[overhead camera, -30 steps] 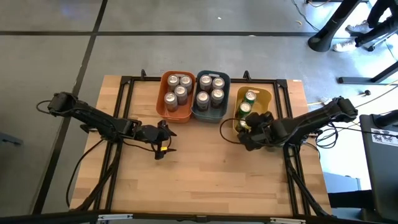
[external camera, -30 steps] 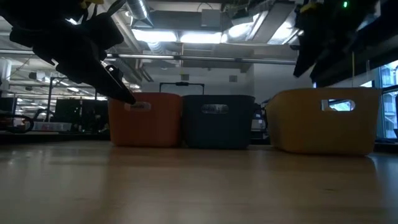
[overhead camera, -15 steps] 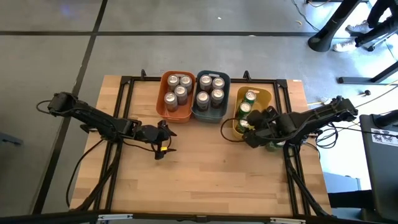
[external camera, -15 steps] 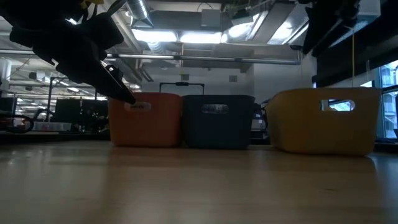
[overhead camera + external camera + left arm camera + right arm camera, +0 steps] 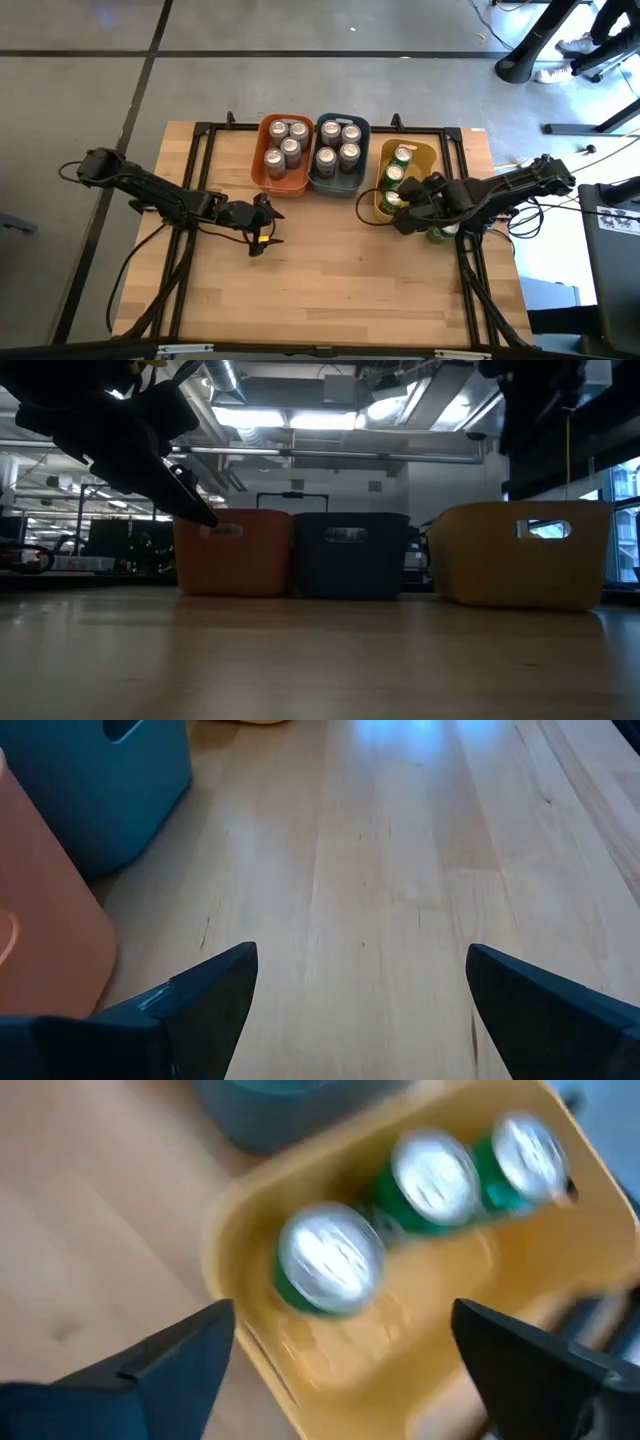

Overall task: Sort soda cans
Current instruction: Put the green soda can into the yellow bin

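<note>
Right now I've got the right gripper (image 5: 340,1350) over the yellow bin (image 5: 425,156), fingers (image 5: 170,1350) spread wide w/ nothing held. Three green soda cans (image 5: 330,1260) stand in that bin, in a row. Orange bin (image 5: 262,172) holds four cans (image 5: 283,145), grey-blue bin (image 5: 321,184) four more (image 5: 338,143); one green can (image 5: 438,234) sits on the worktop (image 5: 340,290) just beside the yellow bin. Left gripper (image 5: 355,1005) hovers above bare worktop near the orange bin, fingers apart, empty.
</note>
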Robot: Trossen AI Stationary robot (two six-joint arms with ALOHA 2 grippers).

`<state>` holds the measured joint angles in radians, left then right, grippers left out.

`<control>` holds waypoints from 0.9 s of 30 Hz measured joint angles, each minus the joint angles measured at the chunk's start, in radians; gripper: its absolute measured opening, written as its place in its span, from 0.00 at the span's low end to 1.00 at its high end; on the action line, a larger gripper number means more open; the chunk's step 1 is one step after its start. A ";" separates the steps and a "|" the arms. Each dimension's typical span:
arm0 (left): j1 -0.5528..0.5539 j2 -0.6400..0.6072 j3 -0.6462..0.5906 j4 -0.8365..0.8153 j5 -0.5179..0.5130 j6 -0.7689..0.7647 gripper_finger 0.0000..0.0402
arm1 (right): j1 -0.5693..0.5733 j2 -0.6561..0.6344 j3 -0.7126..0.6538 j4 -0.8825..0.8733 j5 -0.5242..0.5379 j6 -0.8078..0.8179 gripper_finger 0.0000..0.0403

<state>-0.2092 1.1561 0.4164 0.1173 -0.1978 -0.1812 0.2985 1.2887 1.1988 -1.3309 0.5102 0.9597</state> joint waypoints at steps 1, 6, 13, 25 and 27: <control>0.000 0.000 0.000 0.000 0.000 0.000 0.86 | -0.001 0.005 0.000 -0.037 -0.016 0.037 0.95; 0.001 0.000 0.000 0.000 0.000 -0.021 0.86 | -0.004 0.045 0.000 -0.158 -0.169 0.072 0.95; 0.001 0.000 0.000 0.004 0.000 0.002 0.86 | -0.003 0.045 0.000 -0.233 -0.391 0.035 0.90; 0.001 0.000 0.000 0.008 0.000 0.002 0.86 | -0.005 0.044 -0.001 -0.247 -0.455 0.081 0.89; 0.001 0.000 0.000 0.008 0.000 0.002 0.86 | -0.004 0.026 -0.006 -0.234 -0.475 0.051 0.89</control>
<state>-0.2085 1.1561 0.4164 0.1249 -0.1978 -0.1796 0.2943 1.3148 1.1930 -1.5650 0.0355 1.0102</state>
